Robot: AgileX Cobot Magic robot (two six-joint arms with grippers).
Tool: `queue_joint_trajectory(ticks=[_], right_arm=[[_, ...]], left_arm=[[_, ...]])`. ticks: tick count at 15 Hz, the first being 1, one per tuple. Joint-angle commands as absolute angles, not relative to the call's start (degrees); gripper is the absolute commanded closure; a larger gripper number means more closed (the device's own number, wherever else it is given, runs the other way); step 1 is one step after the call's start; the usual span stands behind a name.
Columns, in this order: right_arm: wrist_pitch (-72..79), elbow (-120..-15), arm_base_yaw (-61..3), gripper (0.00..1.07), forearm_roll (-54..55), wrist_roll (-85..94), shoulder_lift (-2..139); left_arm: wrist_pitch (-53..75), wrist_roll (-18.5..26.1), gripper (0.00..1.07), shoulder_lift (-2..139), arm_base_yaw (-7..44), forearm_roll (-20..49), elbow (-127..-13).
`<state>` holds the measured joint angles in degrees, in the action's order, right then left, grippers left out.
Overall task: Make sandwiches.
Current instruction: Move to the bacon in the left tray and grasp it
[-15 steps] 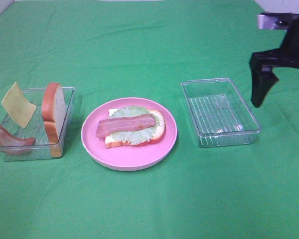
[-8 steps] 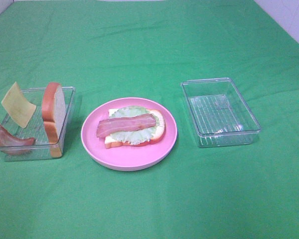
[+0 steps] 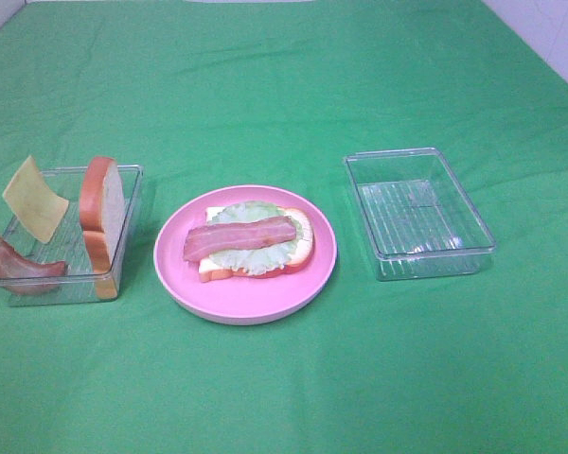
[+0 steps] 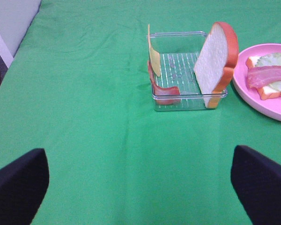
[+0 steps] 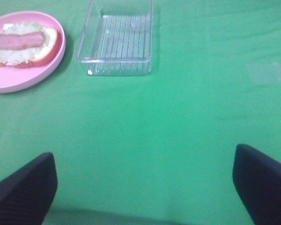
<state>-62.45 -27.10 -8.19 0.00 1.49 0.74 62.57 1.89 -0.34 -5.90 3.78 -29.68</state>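
A half-built sandwich point(image 3: 254, 240) lies on the round pink plate point(image 3: 245, 298): a bread slice, lettuce and a bacon strip on top. It also shows in the left wrist view point(image 4: 270, 80) and the right wrist view point(image 5: 21, 43). The left clear tray point(image 3: 71, 284) holds an upright bread slice point(image 3: 102, 210), a leaning yellow cheese slice point(image 3: 35, 198) and a bacon strip point(image 3: 14, 260). My left gripper point(image 4: 139, 187) is open over bare cloth, well back from that tray. My right gripper point(image 5: 143, 187) is open over bare cloth. Neither arm shows in the high view.
An empty clear tray point(image 3: 417, 212) stands right of the plate; it also shows in the right wrist view point(image 5: 117, 40). Green cloth point(image 3: 284, 85) covers the table. The table's left edge and a pale floor point(image 4: 9, 21) show in the left wrist view.
The right arm, seen at the upper right of the high view a second ago, has pulled back out of that view. Nothing on the table has moved.
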Motion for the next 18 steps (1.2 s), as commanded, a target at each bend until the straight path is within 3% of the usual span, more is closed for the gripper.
queue_joint_trajectory(ticks=[1, 10, 15, 17, 18], right_arm=[[-64.7, -26.8, -8.2, 0.11, 0.0, 3.0, -1.7], [-63.1, -25.9, -7.8, 0.11, 0.5, 2.8, -2.1], [-63.1, -25.9, -3.4, 0.11, 0.9, 2.8, -2.1], [-63.1, -25.9, -3.4, 0.11, 1.0, 2.8, -2.1], [-63.1, -25.9, -3.4, 0.11, 1.0, 2.8, -2.1]], left_arm=[[61.8, 2.0, 0.04, -0.9, -6.1, 3.9, -29.5], [61.8, 2.0, 0.04, -0.8, -6.1, 3.7, -29.5], [61.7, 1.8, 0.04, -0.8, -6.1, 3.8, -29.5], [63.5, -1.5, 0.04, 3.4, -6.1, 3.6, -31.7], [69.5, -1.9, 0.04, 12.1, -6.1, 1.4, -36.9]])
